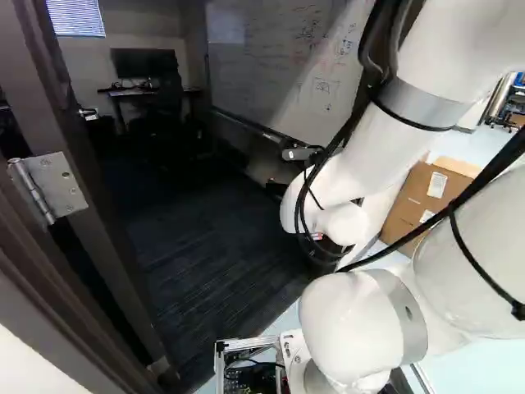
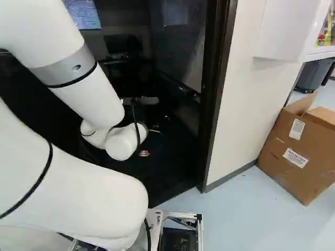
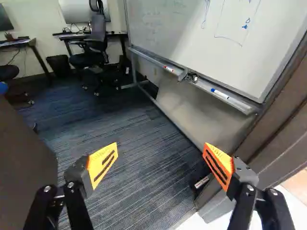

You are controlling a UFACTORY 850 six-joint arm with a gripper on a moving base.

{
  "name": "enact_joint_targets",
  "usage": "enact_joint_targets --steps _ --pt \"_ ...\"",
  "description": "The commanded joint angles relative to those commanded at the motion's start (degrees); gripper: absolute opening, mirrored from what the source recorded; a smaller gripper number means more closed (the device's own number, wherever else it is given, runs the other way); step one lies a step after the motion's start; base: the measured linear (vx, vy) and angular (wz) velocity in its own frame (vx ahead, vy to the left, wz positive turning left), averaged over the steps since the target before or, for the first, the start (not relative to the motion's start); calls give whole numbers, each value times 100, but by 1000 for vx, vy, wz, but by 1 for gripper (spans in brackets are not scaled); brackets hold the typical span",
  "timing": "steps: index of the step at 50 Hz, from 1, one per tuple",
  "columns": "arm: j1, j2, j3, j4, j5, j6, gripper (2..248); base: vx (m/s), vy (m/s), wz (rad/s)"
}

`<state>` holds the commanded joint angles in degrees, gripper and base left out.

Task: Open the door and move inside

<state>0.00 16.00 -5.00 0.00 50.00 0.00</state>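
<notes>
"Left base view?"
"The dark-brown door (image 1: 108,246) stands open, joined by a silver metal hinge (image 1: 62,184) to the dark-brown doorframe (image 1: 43,283)."
"Right base view?"
"The white jointed arm (image 2: 89,99) reaches through the frame; a brown cardboard box (image 2: 296,151) sits outside, right of it."
"Wrist view?"
"Black two-fingered gripper (image 3: 160,152), orange pads wide apart; white rectangular whiteboard (image 3: 216,52) beyond the frame."
</notes>
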Motion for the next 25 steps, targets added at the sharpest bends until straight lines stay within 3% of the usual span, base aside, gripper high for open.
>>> enact_joint_targets --steps 14,25 --pt "0 0 0 0 0 0 247 121 20 96" --pt "0 0 0 0 0 0 247 141 49 239"
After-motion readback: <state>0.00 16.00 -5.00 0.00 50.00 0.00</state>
